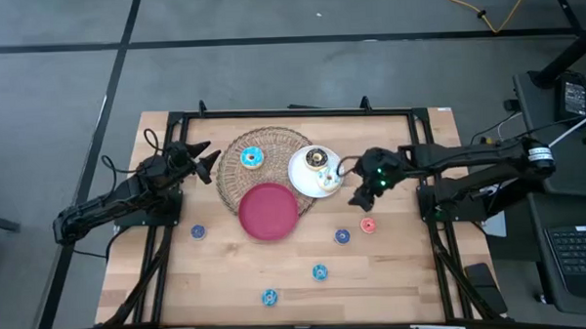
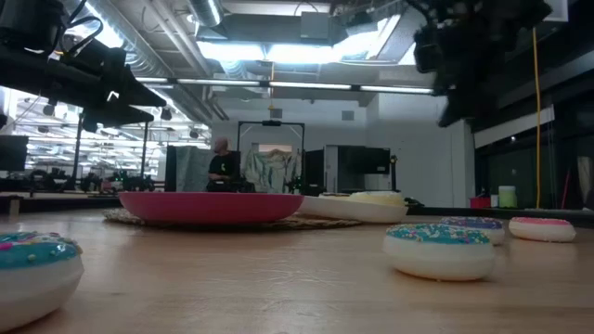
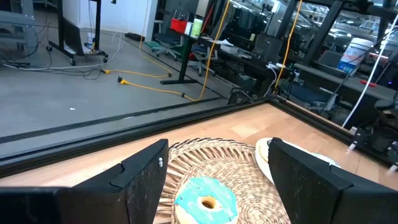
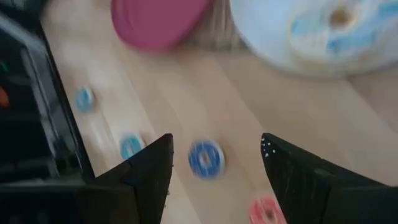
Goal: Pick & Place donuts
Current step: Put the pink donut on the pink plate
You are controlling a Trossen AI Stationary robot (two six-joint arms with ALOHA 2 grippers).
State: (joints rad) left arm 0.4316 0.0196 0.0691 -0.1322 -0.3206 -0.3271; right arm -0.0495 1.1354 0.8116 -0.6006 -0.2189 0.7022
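Observation:
A cyan donut [image 1: 252, 157] lies on the round wicker mat [image 1: 273, 144]. Two donuts [image 1: 318, 164] sit on the white plate [image 1: 301, 176]. Small donuts lie flat on the wood: a navy one [image 1: 198, 230], a blue one [image 1: 342, 236], a red one [image 1: 367, 224], and two more [image 1: 319, 272] toward the near edge. My right gripper [image 1: 358, 195] hangs open above the table, right of the white plate, tipped downward; the blue donut [image 4: 206, 158] shows beyond its fingers. My left gripper [image 1: 207, 158] waits open and level at the mat's left edge, facing the cyan donut [image 3: 205, 199].
A red plate [image 1: 268, 210] overlaps the mat's near side, left of the white plate. A dark frame [image 1: 291, 113] runs along the table's far edge and sides. Bare wood lies between the small donuts. In the low view a person stands far off in the room.

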